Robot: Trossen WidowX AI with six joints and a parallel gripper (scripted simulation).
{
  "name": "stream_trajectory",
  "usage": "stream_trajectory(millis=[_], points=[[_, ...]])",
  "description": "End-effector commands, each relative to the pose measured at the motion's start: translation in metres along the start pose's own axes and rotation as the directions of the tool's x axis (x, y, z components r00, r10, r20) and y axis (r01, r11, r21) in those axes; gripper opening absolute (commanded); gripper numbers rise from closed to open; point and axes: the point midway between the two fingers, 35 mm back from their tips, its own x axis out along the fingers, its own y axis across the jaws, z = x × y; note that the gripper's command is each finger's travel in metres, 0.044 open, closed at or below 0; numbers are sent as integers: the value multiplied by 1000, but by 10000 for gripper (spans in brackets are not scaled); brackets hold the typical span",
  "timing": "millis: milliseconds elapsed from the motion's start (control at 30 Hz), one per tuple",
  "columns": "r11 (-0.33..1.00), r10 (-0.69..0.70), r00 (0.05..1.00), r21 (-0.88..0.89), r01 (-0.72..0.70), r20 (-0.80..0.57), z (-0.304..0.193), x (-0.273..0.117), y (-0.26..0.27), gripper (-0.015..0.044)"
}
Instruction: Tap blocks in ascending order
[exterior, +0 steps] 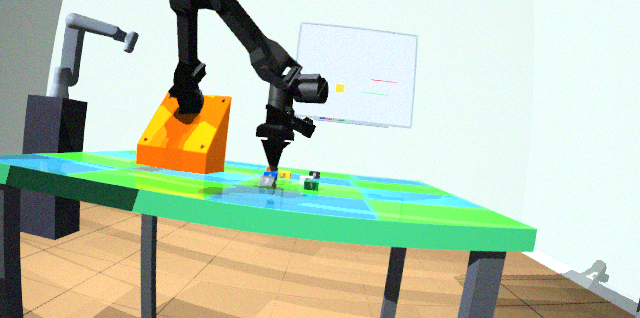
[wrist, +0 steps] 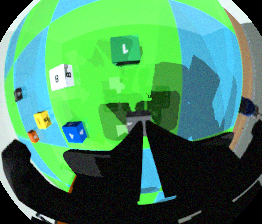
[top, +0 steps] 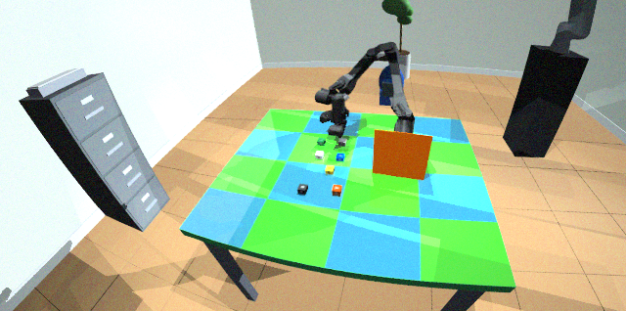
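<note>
My gripper (exterior: 273,169) (wrist: 143,124) is shut and empty, its tips just over or on the grey block (top: 342,143) (exterior: 267,181) (wrist: 133,121); contact is unclear. That block shows a 7 in the exterior view and is partly hidden by the fingers in the wrist view. The green block (top: 321,141) (exterior: 311,185) (wrist: 125,49) shows a 1, the white block (top: 319,155) (wrist: 61,77) an 8. The blue block (top: 340,157) (wrist: 74,132), yellow block (top: 330,169) (wrist: 42,119), orange block (top: 336,190) (wrist: 33,136) and black block (top: 302,189) (wrist: 18,94) have digits too small to read surely.
The blocks stand apart on the green and blue checkered table (top: 381,243) (exterior: 440,218). An orange slanted box (top: 402,155) (exterior: 172,158) stands by the arm's base. The blue block is the grey block's near neighbour.
</note>
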Motion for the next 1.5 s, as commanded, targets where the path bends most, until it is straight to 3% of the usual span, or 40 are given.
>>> stream_trajectory(millis=[0, 367, 500, 667, 867, 1067, 1467], points=[[1000, 8, 1000, -11, -8, -6, -3, 8, 3, 20], [1000, 7, 1000, -11, -7, -6, -3, 17, 3, 20], [1000, 7, 1000, -10, -7, -5, -2, -11, 3, 20], [1000, 9, 1000, -11, -9, -6, -2, -16, 3, 20], [1000, 12, 1000, -11, -12, -6, -1, -91, 3, 20], [1000, 12, 1000, -13, -12, -5, 0, -94, 5, 20], [1000, 16, 1000, -8, -16, -3, 69, -96, 109, 20]])
